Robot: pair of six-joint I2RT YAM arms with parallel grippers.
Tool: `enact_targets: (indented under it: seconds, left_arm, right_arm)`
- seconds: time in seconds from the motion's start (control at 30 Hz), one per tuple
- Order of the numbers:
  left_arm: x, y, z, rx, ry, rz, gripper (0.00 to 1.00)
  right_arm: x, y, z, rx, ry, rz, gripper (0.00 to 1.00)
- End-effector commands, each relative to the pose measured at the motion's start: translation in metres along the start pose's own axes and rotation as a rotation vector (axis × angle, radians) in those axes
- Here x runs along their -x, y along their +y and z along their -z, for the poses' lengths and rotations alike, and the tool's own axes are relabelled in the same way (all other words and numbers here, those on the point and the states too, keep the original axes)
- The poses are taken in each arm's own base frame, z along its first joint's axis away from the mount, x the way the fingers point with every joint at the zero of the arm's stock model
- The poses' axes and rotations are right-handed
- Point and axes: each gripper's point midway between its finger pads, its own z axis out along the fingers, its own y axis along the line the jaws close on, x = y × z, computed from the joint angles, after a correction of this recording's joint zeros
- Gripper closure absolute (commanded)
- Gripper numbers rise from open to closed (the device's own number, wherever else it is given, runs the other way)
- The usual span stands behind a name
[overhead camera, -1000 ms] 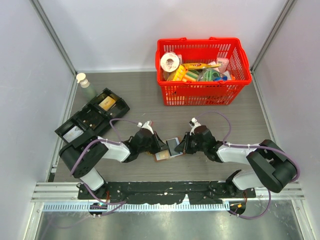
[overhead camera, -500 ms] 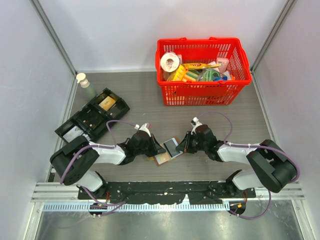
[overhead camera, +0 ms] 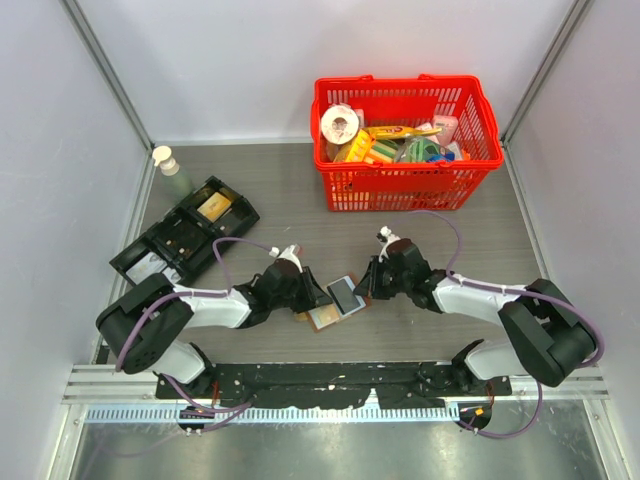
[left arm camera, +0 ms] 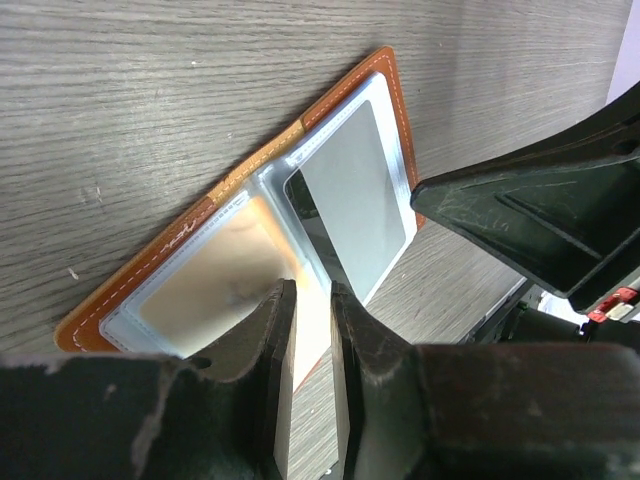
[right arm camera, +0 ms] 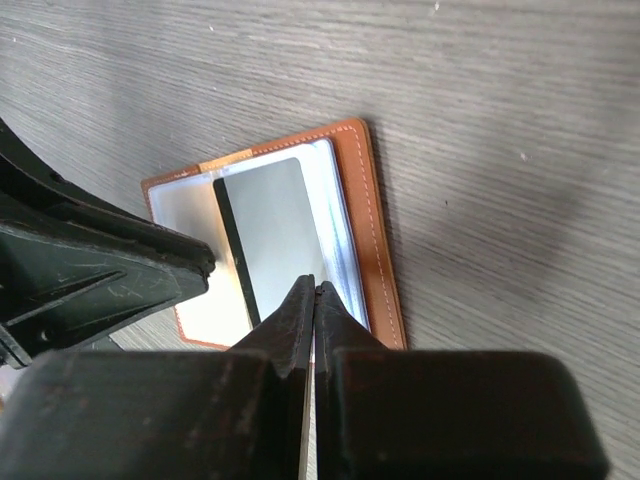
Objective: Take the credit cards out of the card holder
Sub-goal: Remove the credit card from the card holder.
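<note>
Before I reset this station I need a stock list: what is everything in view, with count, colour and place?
card holder: one, brown with clear sleeves, lying open, near centre
card: one clearly seen, grey with black stripe, in a sleeve
basket: one, red, at the back just right of centre, full of mixed items
tray: one, black, compartmented, at left
bottle: one, pale with white cap, beyond the tray
table: one, grey wood grain, under everything
left gripper: one, black, jaws slightly apart over the holder
right gripper: one, black, shut on a sleeve's edge
</note>
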Motion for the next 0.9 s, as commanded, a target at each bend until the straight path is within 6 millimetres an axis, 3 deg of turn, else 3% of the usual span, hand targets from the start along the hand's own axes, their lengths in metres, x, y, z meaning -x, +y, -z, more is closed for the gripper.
enact_targets:
  seconds: [0.0, 0.13, 0.4, 0.57, 0.77, 0.87]
  left_arm:
    - [0.007, -0.008, 0.0, -0.009, -0.021, -0.023, 0.76]
    - [0.007, -0.009, 0.001, -0.012, -0.02, -0.008, 0.73]
    - [0.011, -0.013, 0.003, -0.01, -0.034, 0.033, 0.53]
    - [0.011, -0.015, 0.001, -0.004, -0.042, 0.05, 0.48]
    - [0.007, -0.014, -0.007, 0.0, -0.035, 0.06, 0.51]
    - [0.007, -0.008, -0.008, 0.019, -0.044, 0.066, 0.71]
  right_arm:
    - [0.024, 0.008, -0.002, -0.011, -0.041, 0.077, 0.97]
    - [0.015, 0.002, -0.01, -0.01, -0.003, 0.074, 0.97]
    - [-0.018, -0.018, -0.011, -0.036, 0.069, 0.018, 0.96]
    - [-0.036, -0.03, -0.011, -0.063, 0.116, -0.009, 0.97]
    - [-0.036, -0.029, -0.01, -0.058, 0.114, -0.021, 0.97]
    - [-0.036, -0.029, -0.01, -0.056, 0.113, -0.022, 0.97]
